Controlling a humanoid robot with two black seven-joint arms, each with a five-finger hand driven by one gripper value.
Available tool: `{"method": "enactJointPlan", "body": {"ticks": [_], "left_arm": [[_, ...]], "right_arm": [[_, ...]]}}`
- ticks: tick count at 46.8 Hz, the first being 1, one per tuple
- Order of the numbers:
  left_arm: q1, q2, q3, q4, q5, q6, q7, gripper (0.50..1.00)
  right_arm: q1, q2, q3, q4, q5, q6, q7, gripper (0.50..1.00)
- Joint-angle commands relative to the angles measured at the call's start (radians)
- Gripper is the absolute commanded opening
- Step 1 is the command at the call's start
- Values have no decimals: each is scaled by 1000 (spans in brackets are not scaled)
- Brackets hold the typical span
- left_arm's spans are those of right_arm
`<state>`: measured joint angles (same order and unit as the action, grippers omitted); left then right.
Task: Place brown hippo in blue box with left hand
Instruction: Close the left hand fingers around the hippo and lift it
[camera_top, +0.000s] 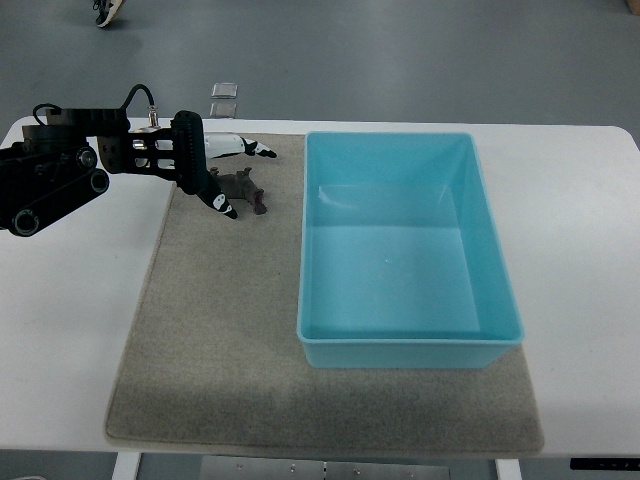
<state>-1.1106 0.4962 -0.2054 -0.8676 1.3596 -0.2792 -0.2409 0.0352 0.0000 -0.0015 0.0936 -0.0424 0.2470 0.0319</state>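
1. A white desk (70, 330) is seen from above, with grey floor (400, 60) beyond its far edge.
2. A grey mat (210, 380) is spread over the middle of the desk.
3. A blue box (405, 352) is set on the right part of the mat, open side up.
4. A small clear object (224, 90) lies on the floor past the desk; what it is cannot be told.
5. A shoe (107, 10) is seen at the top edge.
6. The left arm (50, 180) is reached in from the left, over the desk's far left corner.
7. The left hand (205, 165) is held at the mat's far left corner, fingers (222, 205) spread, one pointing right, the other down.
8. The hippo (243, 187) lies on the mat just beside the fingers, left of the box; contact seems likely but no grasp is seen.
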Motion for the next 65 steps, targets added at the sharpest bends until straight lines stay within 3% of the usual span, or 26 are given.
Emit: {"method": "enactJointPlan", "body": {"ticks": [1,25,30,37,44,51,56,58,65], "left_arm": [[2,-5,1,4,7,0,0,990],[2,-18,1,18,138,5,0,975],[3,-28,1,33,171,15,0,902],[3,-30,1,35,185,38,0,844],[3,-31,1,35,187,40,0,701],[3,-31,1,35,187,40,0,679],[3,-31,1,35,187,40,2,576],[3,-31,1,35,187,40,2,502],[3,-31,1,35,187,41,2,500]], "right_arm": [[0,0,0,0,1,0,0,936],[0,0,0,0,-1,0,0,936],[0,0,0,0,0,0,0,936],[0,0,0,0,1,0,0,936],[0,0,0,0,1,0,0,936],[2,0,0,0,-1,0,0,936],[2,0,0,0,1,0,-1,936],[0,0,0,0,1,0,-1,936],[0,0,0,0,0,0,0,936]]}}
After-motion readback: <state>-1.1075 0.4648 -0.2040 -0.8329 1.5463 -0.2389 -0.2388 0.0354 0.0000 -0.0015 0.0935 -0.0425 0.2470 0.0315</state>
